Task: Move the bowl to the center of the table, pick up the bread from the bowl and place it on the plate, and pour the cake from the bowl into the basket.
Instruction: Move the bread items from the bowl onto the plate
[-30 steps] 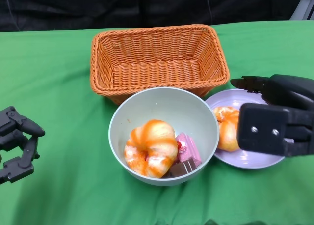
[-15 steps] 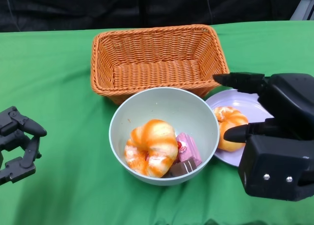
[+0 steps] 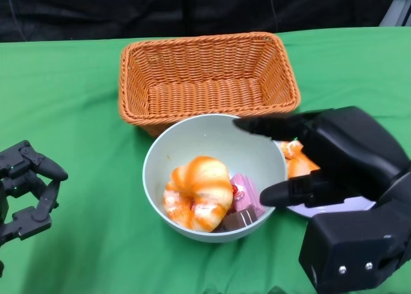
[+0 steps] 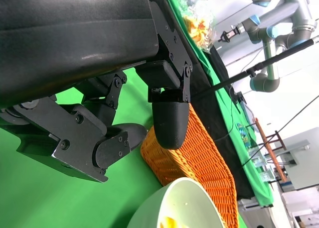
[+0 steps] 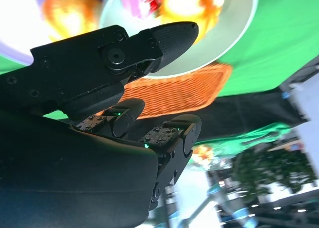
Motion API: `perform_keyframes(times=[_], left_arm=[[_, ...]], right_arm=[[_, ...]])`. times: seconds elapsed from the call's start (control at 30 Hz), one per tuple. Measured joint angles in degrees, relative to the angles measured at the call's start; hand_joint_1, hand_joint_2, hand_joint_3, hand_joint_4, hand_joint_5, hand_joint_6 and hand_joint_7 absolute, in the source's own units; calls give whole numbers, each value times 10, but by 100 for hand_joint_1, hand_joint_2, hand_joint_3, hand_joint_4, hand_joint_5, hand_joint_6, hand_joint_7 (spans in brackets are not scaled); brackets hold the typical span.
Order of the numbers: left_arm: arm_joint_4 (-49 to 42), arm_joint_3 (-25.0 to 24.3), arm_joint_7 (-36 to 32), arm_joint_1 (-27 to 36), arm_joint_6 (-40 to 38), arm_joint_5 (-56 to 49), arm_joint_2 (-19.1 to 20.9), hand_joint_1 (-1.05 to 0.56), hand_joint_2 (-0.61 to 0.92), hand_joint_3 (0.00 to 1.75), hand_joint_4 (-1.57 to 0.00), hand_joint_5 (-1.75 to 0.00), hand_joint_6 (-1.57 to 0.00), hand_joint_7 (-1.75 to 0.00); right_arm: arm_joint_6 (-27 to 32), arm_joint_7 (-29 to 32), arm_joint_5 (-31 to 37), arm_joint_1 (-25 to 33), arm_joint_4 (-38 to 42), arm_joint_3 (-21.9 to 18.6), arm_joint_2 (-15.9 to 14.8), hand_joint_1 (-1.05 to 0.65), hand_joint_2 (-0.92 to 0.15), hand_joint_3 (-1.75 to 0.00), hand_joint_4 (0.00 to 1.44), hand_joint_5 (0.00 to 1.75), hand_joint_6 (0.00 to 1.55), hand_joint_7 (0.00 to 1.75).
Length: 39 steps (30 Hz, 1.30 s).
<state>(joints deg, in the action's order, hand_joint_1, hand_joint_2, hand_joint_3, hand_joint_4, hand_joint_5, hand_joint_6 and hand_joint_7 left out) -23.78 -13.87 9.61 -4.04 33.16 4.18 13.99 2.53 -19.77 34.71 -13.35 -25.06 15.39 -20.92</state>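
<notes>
- I see my right hand [image 3: 321, 162] empty, fingers apart, over the bowl's [image 3: 192, 137] right rim.
- Bread [image 3: 197, 192] and cake [image 3: 246, 201] lie in the bowl, left of those fingers.
- My left hand [image 3: 26, 191] hangs empty, fingers nearly shut, far left.

The bowl [image 3: 214, 177] sat before the basket [image 3: 207, 76], holding bread [image 3: 197, 192] and cake [image 3: 247, 196]. The plate [image 3: 334, 204] lay to its right, under my right hand [image 3: 334, 162].

We had matte black hands: the right hand [image 3: 334, 172] carried a boxy block with two small silver screws, its rounded fingertips smooth. Our left hand [image 3: 26, 191] showed jointed black links, screw heads and small green lights.
</notes>
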Motion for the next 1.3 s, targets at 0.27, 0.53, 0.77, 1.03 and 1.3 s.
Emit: perform_keyframes(times=[0.27,0.53,0.77,1.03,1.3], left_arm=[[0,-1,-2,4,3,0,0,-5,68,87,-73,-164,-72,-131],[1,1,-2,5,10,-1,0,-5,69,86,-73,-166,-73,-130],[1,1,-2,6,14,-3,0,-4,70,83,-73,-167,-73,-130],[8,5,-14,7,15,-22,-1,-6,67,89,-77,-164,-74,-132],[12,7,-14,6,19,-17,-7,-2,61,103,-79,-169,-75,-133]], right_arm=[[-88,19,-2,-38,83,28,7,-70,-91,0,65,1,54,0],[-157,37,4,-89,188,64,23,-68,-89,0,60,0,52,0],[-219,81,40,-125,272,91,29,-68,-88,0,50,0,52,0],[-295,166,106,-184,395,129,39,-70,-86,0,42,0,55,1],[-359,256,161,-236,503,165,40,-72,-85,0,36,0,58,1]])
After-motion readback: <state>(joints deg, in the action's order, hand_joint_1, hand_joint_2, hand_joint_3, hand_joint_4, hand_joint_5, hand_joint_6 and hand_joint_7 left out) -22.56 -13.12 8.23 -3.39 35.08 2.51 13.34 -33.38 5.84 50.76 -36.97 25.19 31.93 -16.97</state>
